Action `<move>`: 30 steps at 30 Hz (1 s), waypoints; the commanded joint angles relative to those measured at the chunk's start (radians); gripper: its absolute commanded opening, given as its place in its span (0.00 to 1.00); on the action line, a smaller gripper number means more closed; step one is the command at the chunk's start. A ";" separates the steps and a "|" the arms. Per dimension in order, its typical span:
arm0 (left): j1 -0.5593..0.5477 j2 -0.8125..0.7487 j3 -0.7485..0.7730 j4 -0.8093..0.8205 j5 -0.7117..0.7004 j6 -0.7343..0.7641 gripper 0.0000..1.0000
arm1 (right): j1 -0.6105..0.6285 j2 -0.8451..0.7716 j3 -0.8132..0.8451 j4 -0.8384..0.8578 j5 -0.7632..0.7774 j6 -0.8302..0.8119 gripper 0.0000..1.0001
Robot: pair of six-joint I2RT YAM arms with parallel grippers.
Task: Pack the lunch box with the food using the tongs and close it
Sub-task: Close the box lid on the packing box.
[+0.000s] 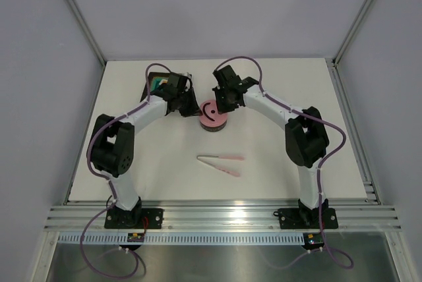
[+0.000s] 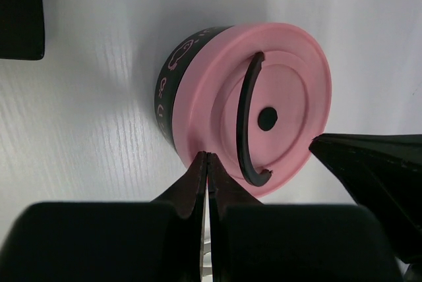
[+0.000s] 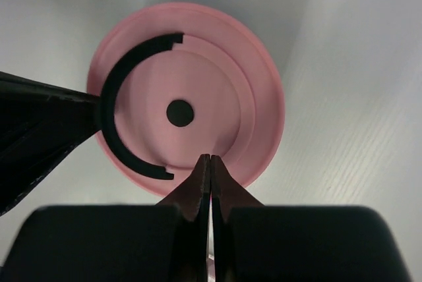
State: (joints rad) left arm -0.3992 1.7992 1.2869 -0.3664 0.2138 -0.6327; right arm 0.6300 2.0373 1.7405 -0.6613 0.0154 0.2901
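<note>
The lunch box [image 1: 213, 121] stands mid-table with its pink lid [image 2: 270, 107] [image 3: 191, 111] on top, the curved black handle [image 2: 245, 124] lying flat. Its dark side wall [image 2: 166, 91] shows in the left wrist view. My left gripper [image 1: 196, 112] [image 2: 208, 157] is shut and empty, its tips on the lid's left rim. Shut and empty too, my right gripper [image 1: 224, 105] [image 3: 210, 158] rests its tips on the lid from the other side. The tongs [image 1: 221, 162] lie flat on the table nearer the bases. The food is out of view.
A black tray [image 1: 157, 84] with teal inside sits at the back left, partly under the left arm. White table [image 1: 297, 163] spreads round the tin, with grey walls on three sides.
</note>
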 commanded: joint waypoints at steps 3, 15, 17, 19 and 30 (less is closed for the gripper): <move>-0.010 0.086 0.025 0.049 0.015 -0.002 0.00 | 0.017 0.064 -0.055 0.023 -0.009 0.018 0.00; -0.015 -0.066 0.037 -0.022 -0.048 0.028 0.00 | 0.019 -0.094 0.054 -0.014 0.047 -0.012 0.00; -0.015 -0.103 0.042 -0.028 -0.060 0.031 0.00 | 0.019 -0.107 0.080 -0.023 0.058 -0.019 0.00; -0.015 -0.121 0.048 -0.032 -0.071 0.031 0.00 | 0.019 -0.108 0.091 -0.024 0.066 -0.022 0.00; -0.029 -0.069 0.092 -0.006 0.004 0.013 0.00 | 0.019 0.021 -0.016 0.015 0.000 0.018 0.00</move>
State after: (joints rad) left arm -0.4183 1.6962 1.3300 -0.4053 0.1844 -0.6216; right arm 0.6380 2.0182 1.7512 -0.6544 0.0383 0.2935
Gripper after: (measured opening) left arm 0.003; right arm 0.007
